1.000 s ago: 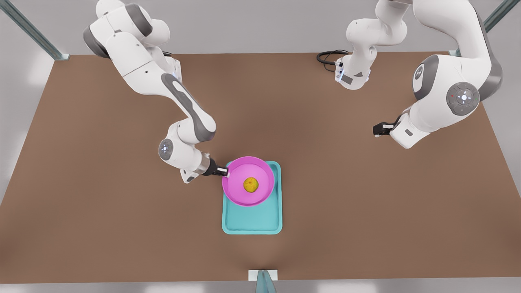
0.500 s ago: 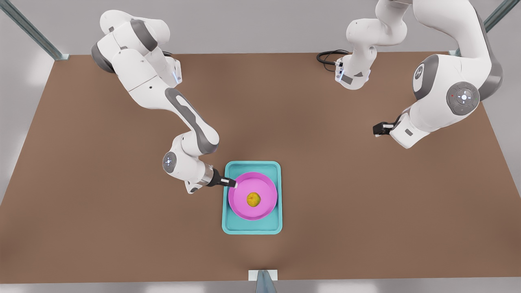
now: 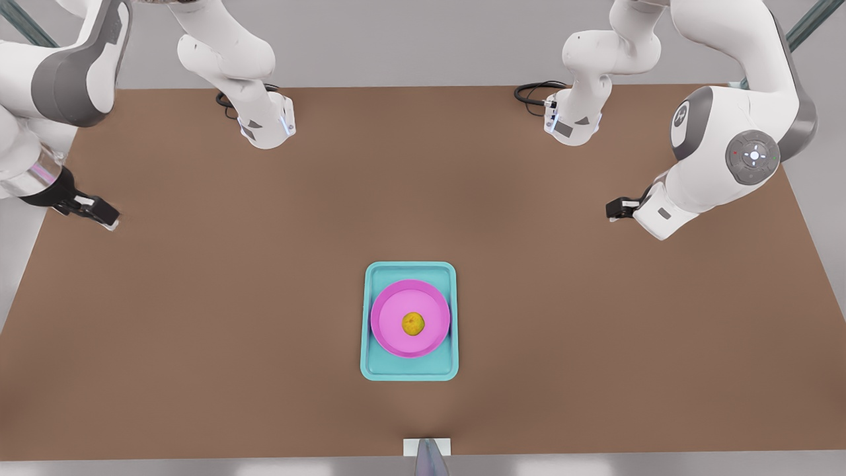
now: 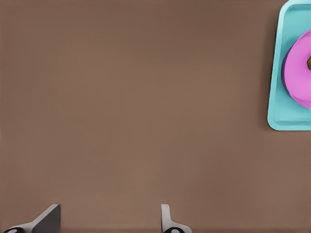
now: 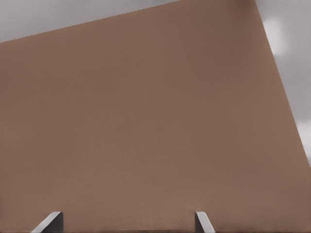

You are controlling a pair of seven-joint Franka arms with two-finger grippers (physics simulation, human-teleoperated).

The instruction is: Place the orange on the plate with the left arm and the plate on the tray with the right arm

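Note:
The orange [image 3: 413, 323] lies in the middle of the pink plate [image 3: 390, 330]. The plate rests flat inside the teal tray [image 3: 410, 370], near the table's front edge. My right gripper [image 3: 107, 219] hovers open at the table's edge on the front view's left, far from the tray; its fingers [image 5: 201, 221] frame bare table. My left gripper [image 3: 611, 211] waits open on the front view's right, and its wrist view catches the tray [image 4: 279, 97] and the plate's rim [image 4: 296, 68] well away from its fingertips [image 4: 167, 221].
Both arm bases [image 3: 268, 125] [image 3: 572, 125] stand at the back of the brown table [image 3: 231, 297], with black cables beside them. A small white bracket [image 3: 426, 447] sits at the front edge. Open tabletop surrounds the tray.
My right gripper let go of the plate's rim and swung far to the front view's left. The plate stays on the tray with the orange. The left arm has not moved.

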